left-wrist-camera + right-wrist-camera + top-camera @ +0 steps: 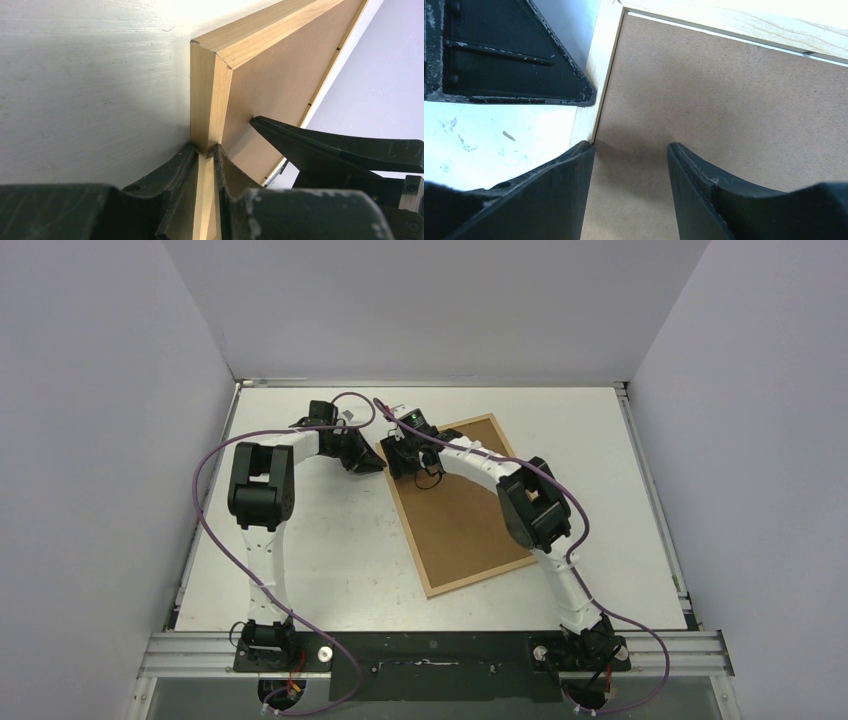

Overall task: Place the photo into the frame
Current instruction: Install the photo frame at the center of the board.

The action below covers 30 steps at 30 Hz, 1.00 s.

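The frame (480, 577), of thin light wood strips, lies at an angle on the white table with the brown hardboard backing panel (465, 510) inside it. My left gripper (372, 462) is shut on the frame's left strip (210, 100) near the far corner, one finger on each side. My right gripper (402, 465) is open just above the backing panel (724, 100) beside that same corner, its left fingertip at the strip's inner edge (599, 65). The photo is not in view.
The white table (330, 560) is walled in on three sides by grey panels. The left gripper's body (514, 65) sits close beside my right fingers. A metal rail (440, 650) runs along the near edge by the arm bases.
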### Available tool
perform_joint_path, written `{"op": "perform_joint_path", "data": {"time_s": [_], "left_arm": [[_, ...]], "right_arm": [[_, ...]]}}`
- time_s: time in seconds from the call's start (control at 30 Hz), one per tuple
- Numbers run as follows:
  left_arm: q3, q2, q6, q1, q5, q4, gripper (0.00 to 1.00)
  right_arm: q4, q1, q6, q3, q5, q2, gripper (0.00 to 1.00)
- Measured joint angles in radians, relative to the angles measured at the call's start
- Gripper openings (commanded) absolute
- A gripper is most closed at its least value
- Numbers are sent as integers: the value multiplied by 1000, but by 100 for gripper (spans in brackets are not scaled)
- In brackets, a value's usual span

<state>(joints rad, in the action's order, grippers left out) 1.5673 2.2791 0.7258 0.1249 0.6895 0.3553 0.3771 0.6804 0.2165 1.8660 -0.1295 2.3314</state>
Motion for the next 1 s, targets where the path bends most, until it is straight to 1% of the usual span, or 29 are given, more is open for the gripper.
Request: {"op": "perform_joint_path", "data": {"time_s": [0.4, 0.6, 0.7, 0.8, 1.0], "left_arm": [[0, 0, 3, 0, 0, 0, 15], [0, 0, 3, 0, 0, 0, 15], [0, 0, 3, 0, 0, 0, 15], [0, 0, 3, 0, 0, 0, 15], [0, 0, 3, 0, 0, 0, 15]], "right_arm": [[13, 3, -30, 2, 2, 0, 47], [11, 11, -39, 2, 6, 0, 37], [19, 16, -51, 2, 9, 0, 33], [29, 20, -71, 2, 20, 0, 32], [31, 21, -87, 2, 27, 0, 32]]}}
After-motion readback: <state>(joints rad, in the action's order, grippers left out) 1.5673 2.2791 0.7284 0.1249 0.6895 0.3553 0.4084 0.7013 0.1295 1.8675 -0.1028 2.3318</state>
